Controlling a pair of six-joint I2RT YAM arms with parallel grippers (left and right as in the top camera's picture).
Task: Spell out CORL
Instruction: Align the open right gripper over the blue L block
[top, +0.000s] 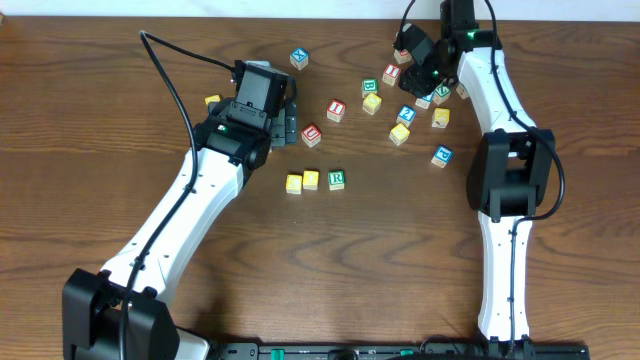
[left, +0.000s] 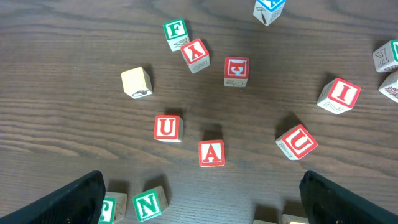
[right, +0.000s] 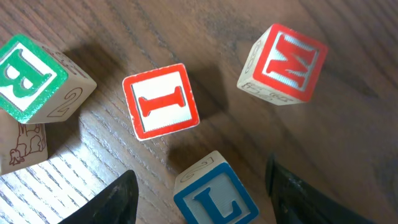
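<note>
Small wooden cubes lie scattered on the dark brown, wood-grained bench (top: 400, 260). Each is pale at the edges with a coloured letter framed on its faces. The green R cube (top: 337, 179) sits near the middle of the bench, flat and square-on. It is at the right end of a short row, just beside a yellow-faced cube (top: 311, 179), with a second yellow cube (top: 294, 183) next to that. The blue L cube (right: 214, 194) lies right of the middle, near the back of the bench, under the right end effector (right: 199, 177). Its dark fingers (right: 115, 202) are spread with the cube between them, and a gap of bare wood shows on each side. The overhead view does not show this cube clearly beneath the arm. Close around it are a red I cube (right: 161, 101), a red M cube (right: 283, 62) turned at an angle, and a green B cube (right: 37, 78). The left end effector (left: 200, 183) is spread wide over bare wood grain and grips nothing. A red A cube (left: 211, 153) and a red U cube (left: 168, 127) lie just ahead of it.
</note>
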